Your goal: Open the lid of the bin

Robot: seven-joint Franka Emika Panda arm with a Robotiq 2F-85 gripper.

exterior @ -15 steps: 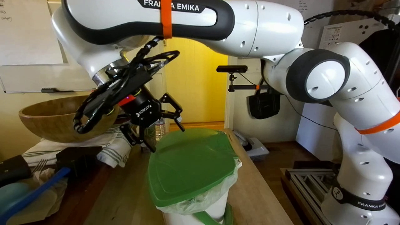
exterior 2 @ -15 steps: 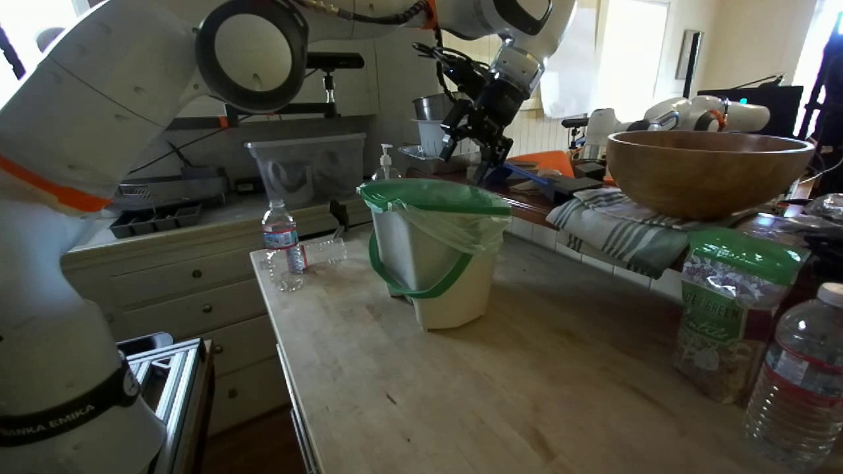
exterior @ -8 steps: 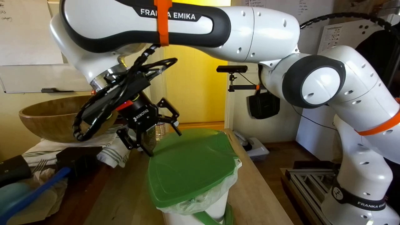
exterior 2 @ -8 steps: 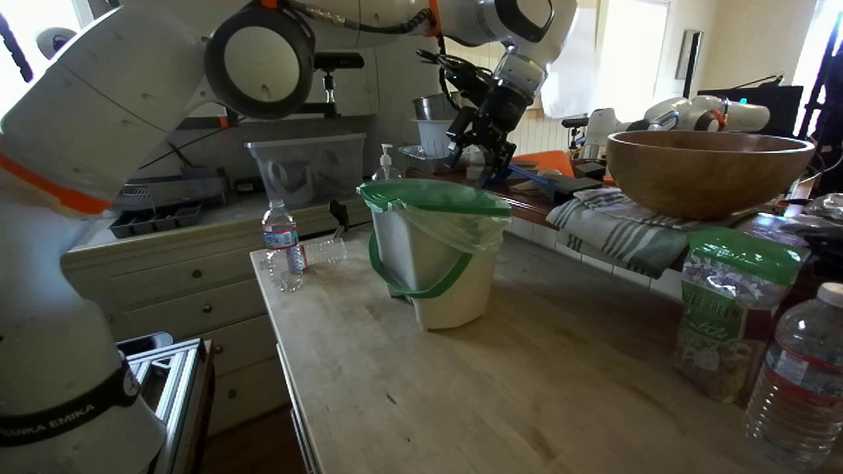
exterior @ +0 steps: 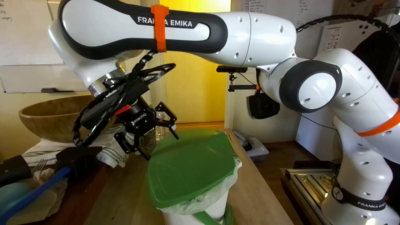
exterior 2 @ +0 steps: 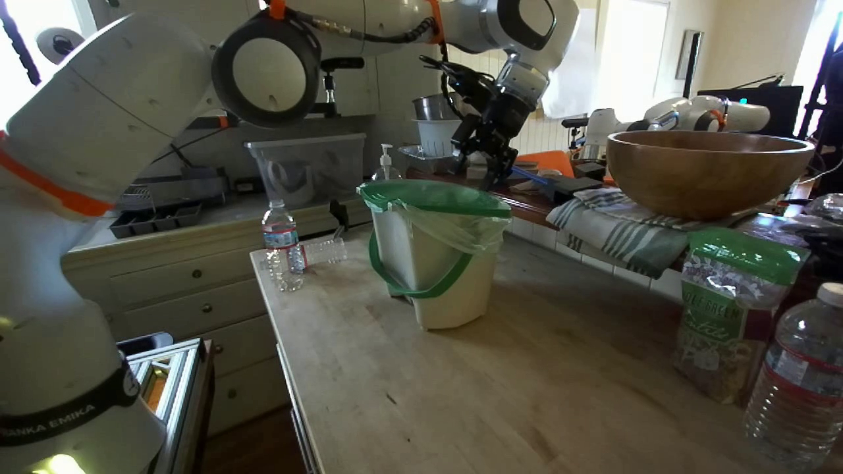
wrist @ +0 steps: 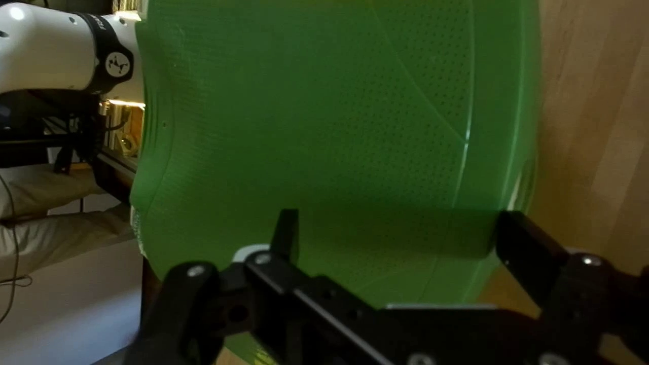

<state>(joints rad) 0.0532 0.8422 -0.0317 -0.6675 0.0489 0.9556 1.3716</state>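
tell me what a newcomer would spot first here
Likely first is the broad, bright green plastic lid covering the small white plastic bin on the pale wooden tabletop. Next come the black two-fingered hand, spread open by the lid's edge, and the large, round brown wooden bowl on a striped white cloth, at right in an exterior view.

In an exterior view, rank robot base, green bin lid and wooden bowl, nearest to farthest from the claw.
1. Green bin lid, close by the claw.
2. Wooden bowl, at picture left.
3. Robot base, at far picture right.
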